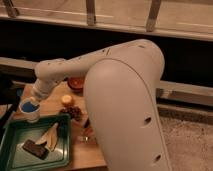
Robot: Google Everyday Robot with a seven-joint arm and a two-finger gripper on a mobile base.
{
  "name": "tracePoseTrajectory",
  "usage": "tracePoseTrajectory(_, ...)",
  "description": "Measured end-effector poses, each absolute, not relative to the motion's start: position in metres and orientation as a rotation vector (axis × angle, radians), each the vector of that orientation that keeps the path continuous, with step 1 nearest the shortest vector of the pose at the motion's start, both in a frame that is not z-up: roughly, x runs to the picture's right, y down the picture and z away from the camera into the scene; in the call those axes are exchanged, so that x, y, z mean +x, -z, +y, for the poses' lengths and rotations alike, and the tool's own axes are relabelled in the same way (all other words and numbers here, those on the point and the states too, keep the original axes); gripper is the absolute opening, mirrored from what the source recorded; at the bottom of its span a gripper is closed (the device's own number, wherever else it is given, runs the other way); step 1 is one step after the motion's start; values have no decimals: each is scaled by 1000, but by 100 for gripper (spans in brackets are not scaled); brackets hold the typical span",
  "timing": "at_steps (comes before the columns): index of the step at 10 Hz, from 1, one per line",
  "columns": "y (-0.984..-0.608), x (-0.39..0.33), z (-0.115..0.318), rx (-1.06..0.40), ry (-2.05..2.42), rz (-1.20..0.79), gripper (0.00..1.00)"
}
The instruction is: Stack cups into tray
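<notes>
At the counter's (85, 152) left edge my tool (34, 98) hangs at the cup (29, 108) by the tray's (17, 152) far rim; I cannot tell its grip.

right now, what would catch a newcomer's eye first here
The big white robot arm fills the middle and right. Its gripper is at a blue-lined cup by the far left corner of the dark green tray, with a red-brown bowl further back.

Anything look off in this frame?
Yes: the tray already holds a dark brown block and a yellowish peel-like scrap, odd for a cup tray. The cup is at its far left corner, directly under the gripper. Nothing looks spilled.
</notes>
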State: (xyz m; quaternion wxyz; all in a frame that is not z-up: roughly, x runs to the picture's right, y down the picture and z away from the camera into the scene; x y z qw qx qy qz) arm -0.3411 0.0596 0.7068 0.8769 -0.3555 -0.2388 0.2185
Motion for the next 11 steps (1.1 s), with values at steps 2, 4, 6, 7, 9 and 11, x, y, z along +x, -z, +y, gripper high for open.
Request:
tracePoseTrajectory(2,-695,-360,74,-727,-378,-478,0)
tracePoseTrajectory(4,-686,-382,89,-704,-284,-448,0)
tracePoseTrajectory(6,-690,-395,97,-701,-236,-426,0)
tracePoseTrajectory(7,-695,-400,100,-705,-229,-420,0)
tracePoseTrajectory(9,-711,-414,108,-727,-218,-419,0)
tracePoseTrajectory(11,-721,-430,119,-758,-203,-430,0)
